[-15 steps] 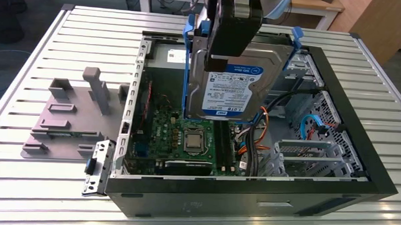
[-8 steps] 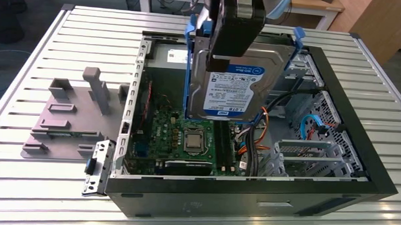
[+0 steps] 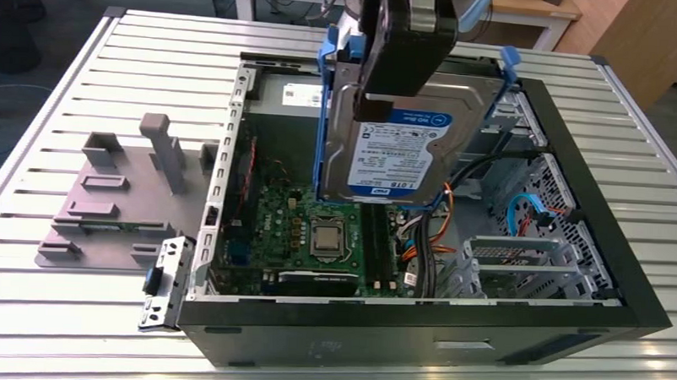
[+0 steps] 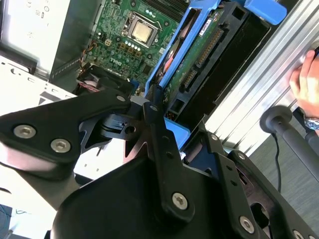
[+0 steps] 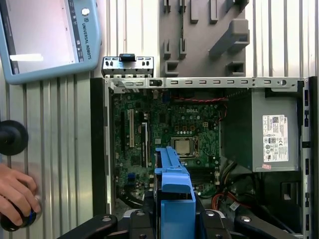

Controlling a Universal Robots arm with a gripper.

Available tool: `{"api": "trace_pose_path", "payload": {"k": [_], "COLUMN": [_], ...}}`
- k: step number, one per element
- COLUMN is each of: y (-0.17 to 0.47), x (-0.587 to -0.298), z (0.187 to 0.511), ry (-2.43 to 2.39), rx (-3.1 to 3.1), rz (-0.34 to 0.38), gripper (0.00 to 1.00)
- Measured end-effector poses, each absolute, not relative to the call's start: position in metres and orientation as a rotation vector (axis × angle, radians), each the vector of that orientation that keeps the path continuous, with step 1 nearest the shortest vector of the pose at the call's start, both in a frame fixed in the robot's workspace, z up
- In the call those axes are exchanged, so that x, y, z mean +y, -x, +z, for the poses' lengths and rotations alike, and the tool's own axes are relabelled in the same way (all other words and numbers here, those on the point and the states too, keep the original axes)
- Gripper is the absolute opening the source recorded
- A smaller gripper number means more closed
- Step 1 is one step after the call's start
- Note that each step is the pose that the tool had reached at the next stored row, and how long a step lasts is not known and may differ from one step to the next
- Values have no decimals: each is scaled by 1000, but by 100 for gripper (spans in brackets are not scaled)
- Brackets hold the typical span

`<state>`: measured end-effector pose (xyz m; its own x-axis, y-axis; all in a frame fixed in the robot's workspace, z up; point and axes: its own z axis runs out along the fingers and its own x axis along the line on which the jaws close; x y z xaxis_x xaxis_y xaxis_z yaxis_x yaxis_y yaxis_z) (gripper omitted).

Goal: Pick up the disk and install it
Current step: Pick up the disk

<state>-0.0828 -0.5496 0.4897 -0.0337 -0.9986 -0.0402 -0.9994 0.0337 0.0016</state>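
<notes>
End effector [image 3: 402, 57] gripping the disk [image 3: 402, 150] by its upper end, black fingers [image 4: 157, 134] clamped on its two faces. The disk hangs steeply tilted over the open computer case [image 3: 605, 284], with its label turned toward the exterior view and blue rails [image 3: 325, 113] along both long edges. Its lower edge is above the motherboard [image 3: 303, 227]. In the second wrist view the green motherboard shows beyond the fingers. In the first wrist view one blue rail stands just ahead of the end effector, with the processor [image 5: 183, 146] beyond it and a grey metal box [image 5: 269, 134] with a white sticker at one end of the case. The case rests on a ribbed bench [image 3: 41, 315]. A grey fixture plate [image 3: 112, 207] lies beside it at the exterior view's left. A hand [image 5: 17, 194] lies on the bench near a tablet [image 5: 45, 35].
</notes>
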Motion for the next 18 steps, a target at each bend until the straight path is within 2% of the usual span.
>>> {"api": "trace_pose_path", "payload": {"k": [18], "y": [75], "x": [-550], "z": [490], "ry": [2164], "rx": [2238], "rz": [45], "gripper": [36]}}
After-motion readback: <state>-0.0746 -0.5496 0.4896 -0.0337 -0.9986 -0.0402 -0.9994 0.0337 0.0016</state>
